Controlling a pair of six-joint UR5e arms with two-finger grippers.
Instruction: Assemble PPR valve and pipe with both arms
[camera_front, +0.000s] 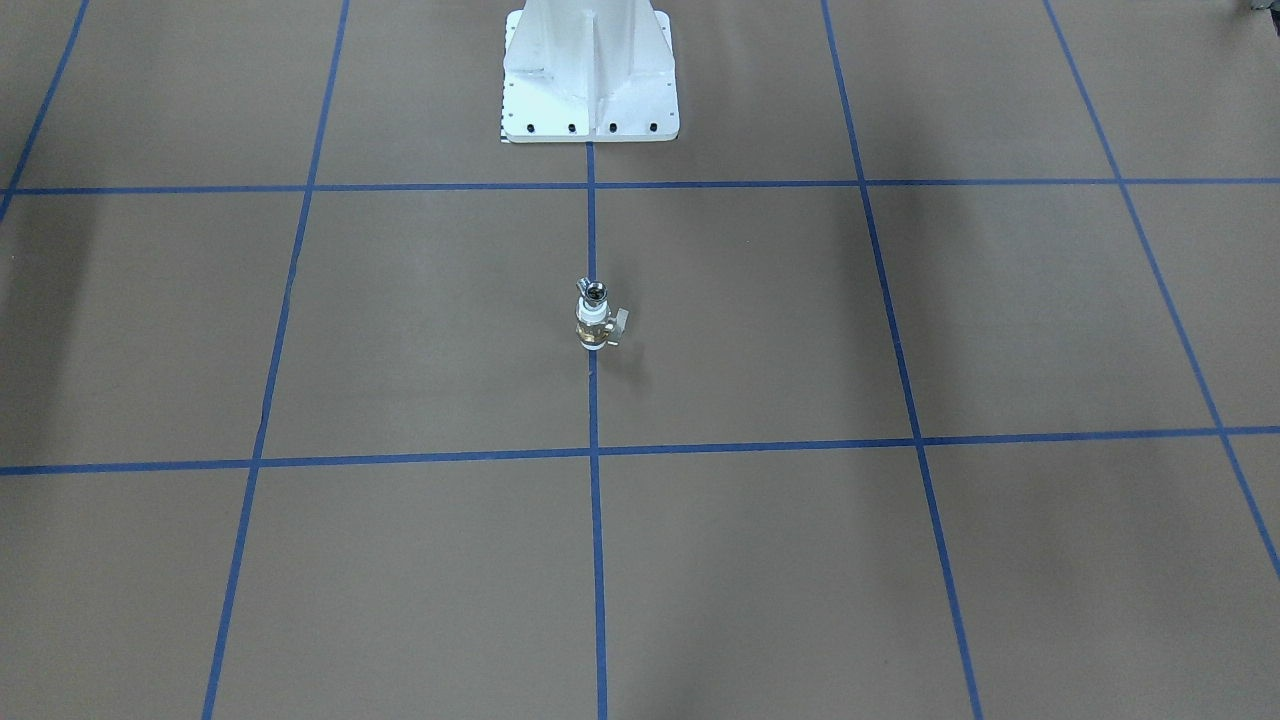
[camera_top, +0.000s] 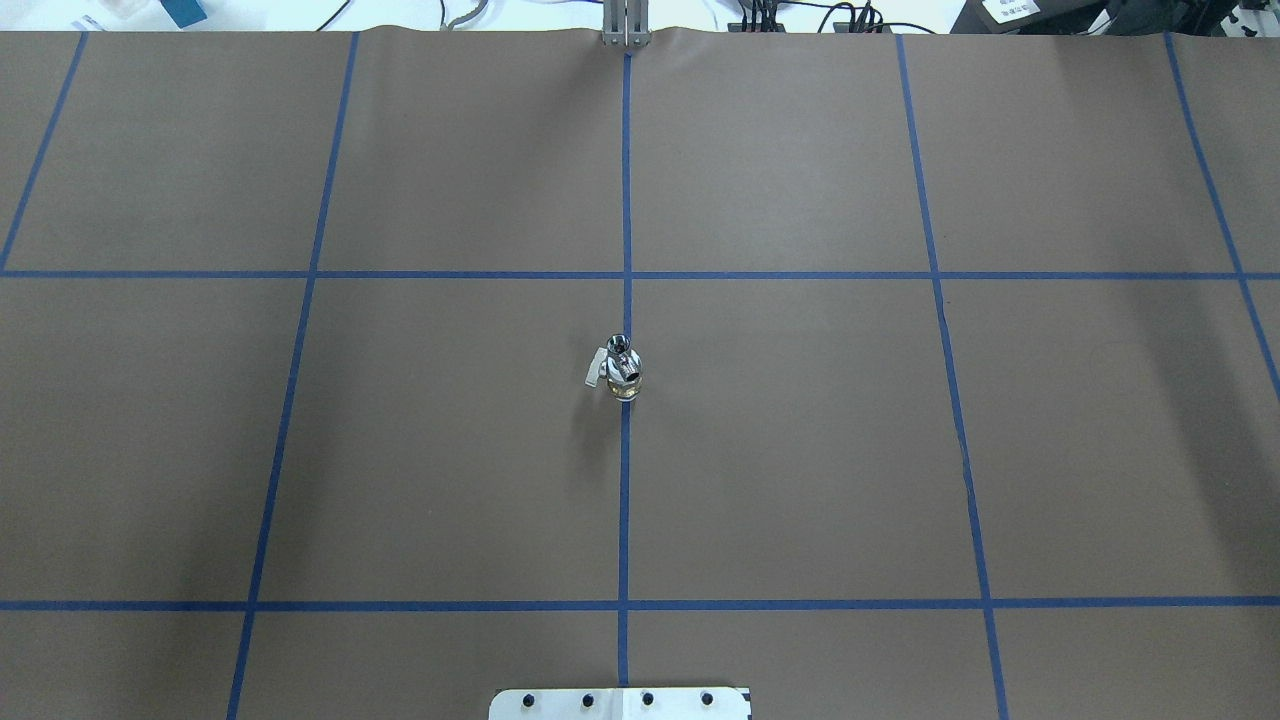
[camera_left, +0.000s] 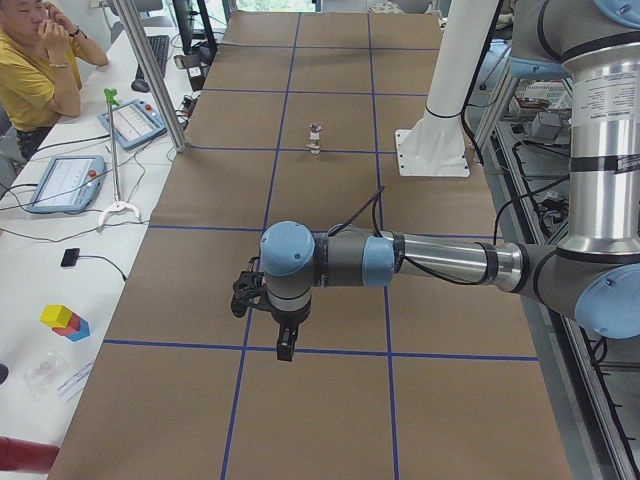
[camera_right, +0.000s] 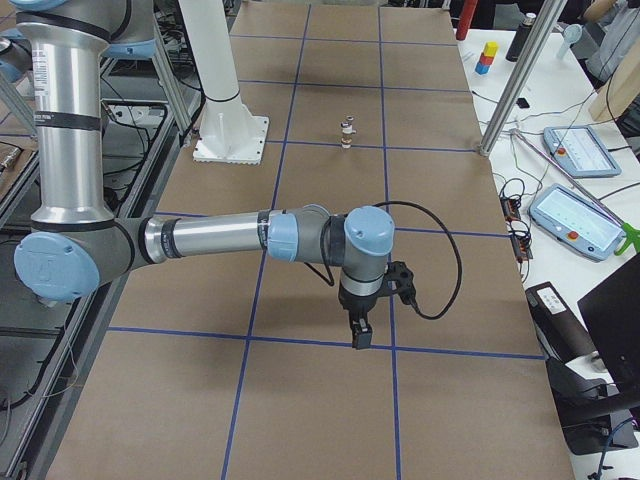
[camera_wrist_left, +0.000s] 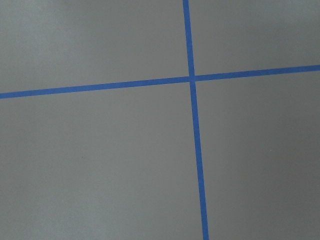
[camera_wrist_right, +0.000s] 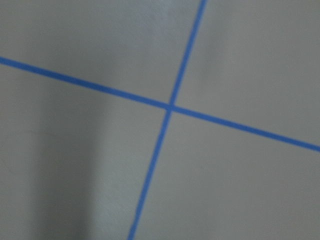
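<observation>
The PPR valve (camera_front: 592, 328), white with a brass band and a small white side handle, stands upright on the centre tape line. The silver pipe (camera_front: 596, 293) sits on its top end. The pair also shows in the overhead view, valve (camera_top: 625, 380) and pipe (camera_top: 619, 345), and small in the side views (camera_left: 315, 138) (camera_right: 346, 132). My left gripper (camera_left: 285, 348) hangs fingers-down over the table's left end, far from the valve. My right gripper (camera_right: 360, 336) hangs likewise over the right end. I cannot tell if either is open or shut. Both wrist views show only brown paper and blue tape.
The white bolted pedestal (camera_front: 590, 90) stands at the robot's side of the table. Blue tape (camera_top: 625, 500) divides the brown table cover into squares. An operator (camera_left: 35, 70) sits beyond the far edge, with tablets (camera_left: 62, 182) and a metal post (camera_left: 150, 70) beside it.
</observation>
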